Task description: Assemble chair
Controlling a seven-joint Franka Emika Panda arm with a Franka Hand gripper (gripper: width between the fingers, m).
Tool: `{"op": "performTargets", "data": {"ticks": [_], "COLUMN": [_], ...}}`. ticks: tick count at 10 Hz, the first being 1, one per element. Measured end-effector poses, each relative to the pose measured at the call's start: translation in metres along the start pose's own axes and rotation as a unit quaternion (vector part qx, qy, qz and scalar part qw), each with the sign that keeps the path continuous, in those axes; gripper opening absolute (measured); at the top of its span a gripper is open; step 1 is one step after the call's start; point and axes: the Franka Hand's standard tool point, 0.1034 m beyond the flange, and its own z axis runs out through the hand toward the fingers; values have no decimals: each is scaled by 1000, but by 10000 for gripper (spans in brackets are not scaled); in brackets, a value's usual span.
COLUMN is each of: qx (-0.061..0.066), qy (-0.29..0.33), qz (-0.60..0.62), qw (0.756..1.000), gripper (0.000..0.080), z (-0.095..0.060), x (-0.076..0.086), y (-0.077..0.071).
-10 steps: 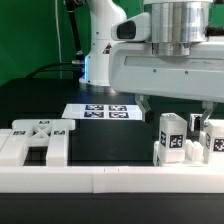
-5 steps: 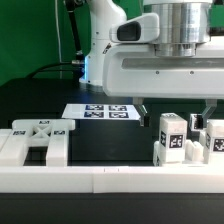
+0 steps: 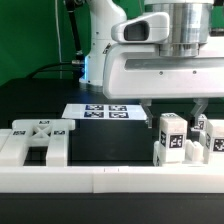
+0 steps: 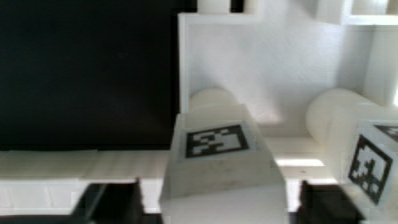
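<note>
a black table point(image 3: 110, 145) is set before a green backdrop point(image 3: 30, 40); the marker board point(image 3: 100, 112) lies mid-table; behind the white border wall point(image 3: 100, 180) a flat chair piece point(image 3: 38, 140) is placed at the exterior view's left, upright tagged chair pieces point(image 3: 172, 138) at its right; the gripper point(image 3: 170, 108) is spread wide over one of them, nothing grasped
</note>
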Motion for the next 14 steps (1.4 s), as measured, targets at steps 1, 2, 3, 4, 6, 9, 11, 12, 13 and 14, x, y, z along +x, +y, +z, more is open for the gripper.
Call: {"op": "performTargets", "data": {"ticks": [1,2,3,4,6,9,11,12,13,14], "qx": [0,0,0,0,1,5,7,9,9,10], "qy": [0,0,0,0,0,1,6,8,9,9], "qz": [1,13,13,33,119,306,389,441,503,530], "qw": [1000,1000,1000,999,993,952,921,898,864,848], "gripper": [398,289,289,289,289,291,291,291,291,291], "z": [0,0,0,0,0,1,2,2,2,2], "x": [0,0,0,0,0,-1,0,0,1,1], "y": [0,0,0,0,0,-4,-4,-6,-7,-7]}}
